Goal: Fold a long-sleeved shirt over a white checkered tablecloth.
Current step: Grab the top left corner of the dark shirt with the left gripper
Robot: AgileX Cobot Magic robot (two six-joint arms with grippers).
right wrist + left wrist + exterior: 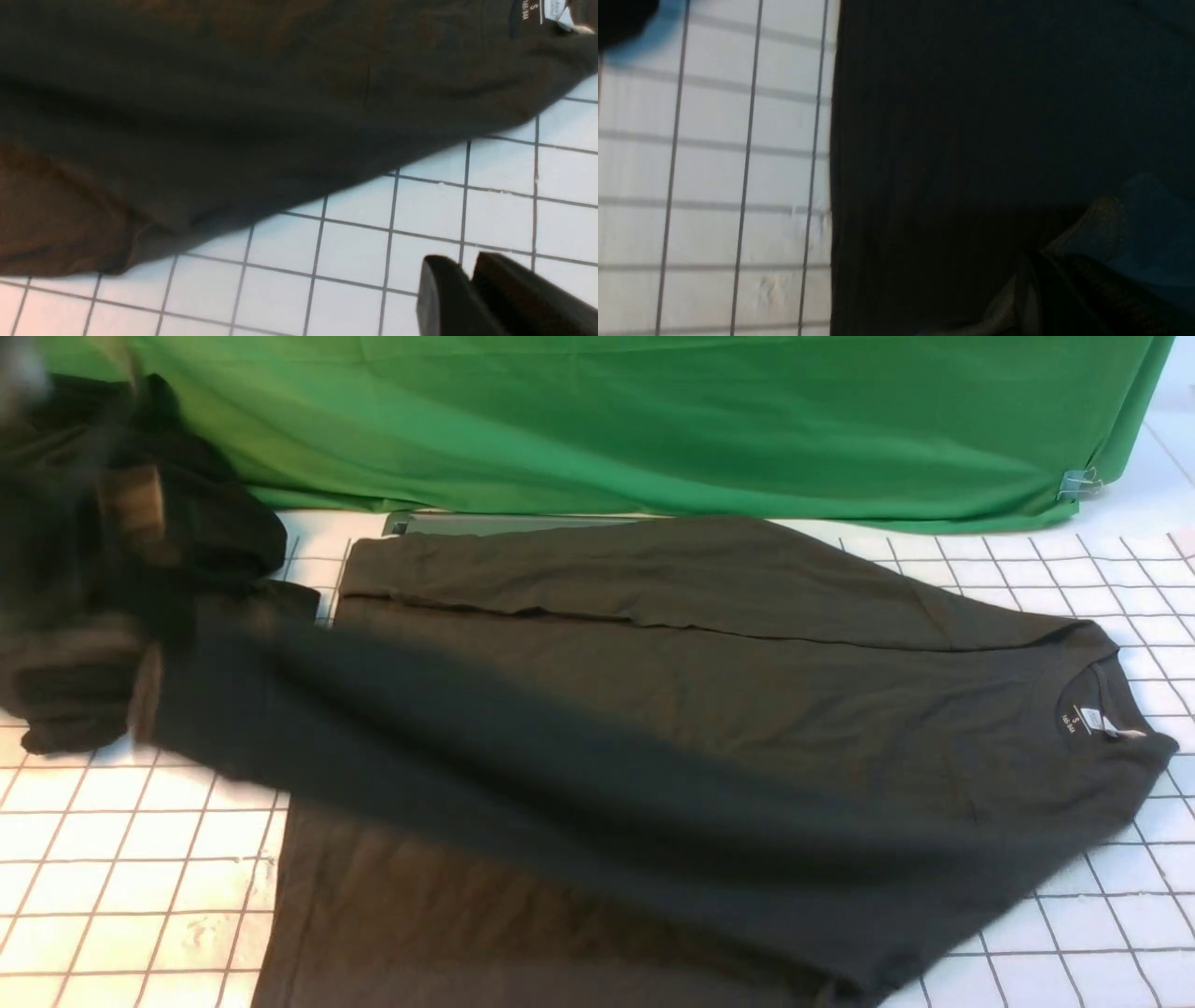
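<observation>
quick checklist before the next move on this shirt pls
1. Left claw shut on the near sleeve: ok
2. Near sleeve laid flat along the long-sleeved shirt: not ok, it is lifted and slanting across
3. Far sleeve folded in along the body: ok
4. Right claw free of fabric: ok, tips slightly apart over the checkered tablecloth
5. Near sleeve clear of the dark fabric heap: cannot tell, blurred there

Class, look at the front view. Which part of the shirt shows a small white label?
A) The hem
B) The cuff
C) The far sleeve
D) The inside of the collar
D: the white label sits inside the shirt's collar, beside printed size markings.
</observation>
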